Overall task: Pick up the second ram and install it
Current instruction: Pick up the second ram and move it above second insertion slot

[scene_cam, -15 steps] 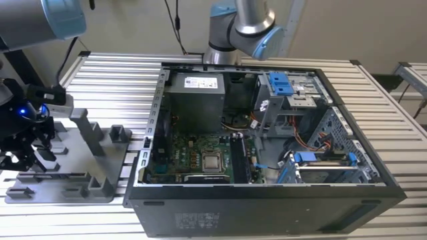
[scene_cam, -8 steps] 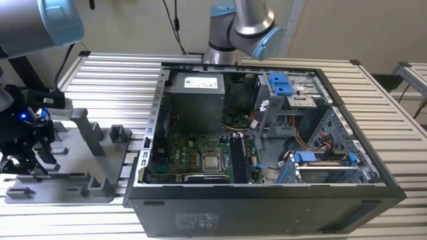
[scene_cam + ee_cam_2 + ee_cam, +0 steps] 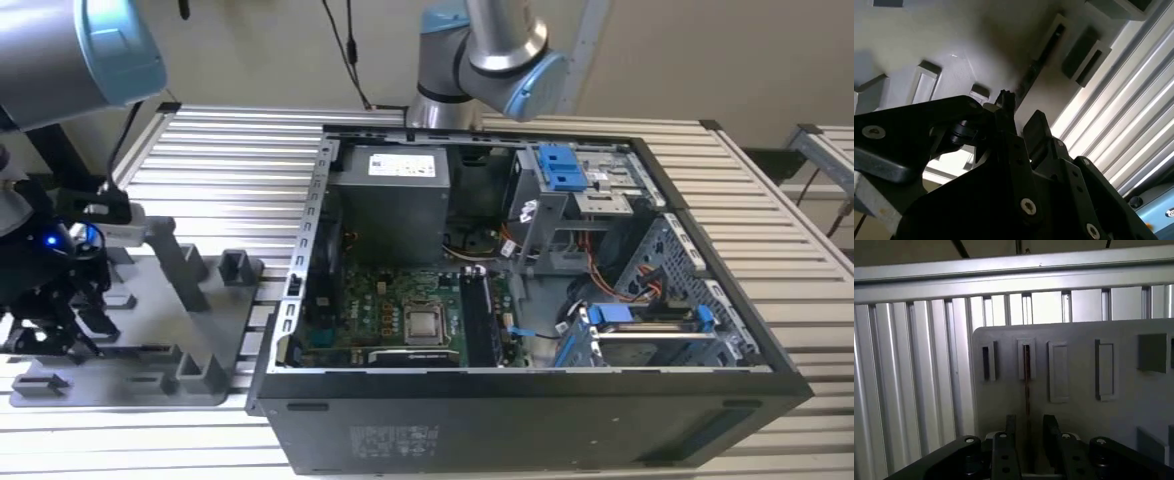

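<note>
On the slatted worktop, at the grey fixture plate near its edge on the exterior view's left, with the narrowly open gripper astride the second ram standing edge-up in its slot, close evenly on both flat faces, never skewed.

This looks like a robot lab or workshop. A big silver robot arm with light blue caps stands at the back of a counter made of long silver metal slats. On the counter sits an open black computer box with a green board inside. The arm's black end effector hangs over a flat grey plastic plate with small blocks. Black cables hang down a plain wall.
</note>
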`<act>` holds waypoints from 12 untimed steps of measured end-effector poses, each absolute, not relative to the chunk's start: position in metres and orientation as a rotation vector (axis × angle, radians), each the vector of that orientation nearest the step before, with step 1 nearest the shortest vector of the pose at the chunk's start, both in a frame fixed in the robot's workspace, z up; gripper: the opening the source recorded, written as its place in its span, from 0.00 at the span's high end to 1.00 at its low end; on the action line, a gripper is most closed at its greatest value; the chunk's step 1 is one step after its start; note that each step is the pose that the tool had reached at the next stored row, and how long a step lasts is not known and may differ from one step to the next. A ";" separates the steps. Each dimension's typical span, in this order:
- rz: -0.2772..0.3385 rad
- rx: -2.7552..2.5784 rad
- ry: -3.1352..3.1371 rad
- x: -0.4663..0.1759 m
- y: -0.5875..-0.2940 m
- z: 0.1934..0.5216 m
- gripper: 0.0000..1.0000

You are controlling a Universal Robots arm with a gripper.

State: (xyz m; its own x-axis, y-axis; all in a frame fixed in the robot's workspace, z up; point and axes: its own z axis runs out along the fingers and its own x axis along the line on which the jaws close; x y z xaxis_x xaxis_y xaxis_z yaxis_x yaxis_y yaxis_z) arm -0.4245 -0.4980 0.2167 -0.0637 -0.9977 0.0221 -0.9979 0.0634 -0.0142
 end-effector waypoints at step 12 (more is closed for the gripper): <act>0.041 2.201 -2.234 -0.427 -0.498 0.205 0.64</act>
State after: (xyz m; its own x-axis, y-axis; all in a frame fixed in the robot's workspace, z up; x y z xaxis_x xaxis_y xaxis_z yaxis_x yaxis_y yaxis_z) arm -0.4267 -0.4980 0.2047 -0.0151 -0.9996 0.0219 -0.9998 0.0148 -0.0148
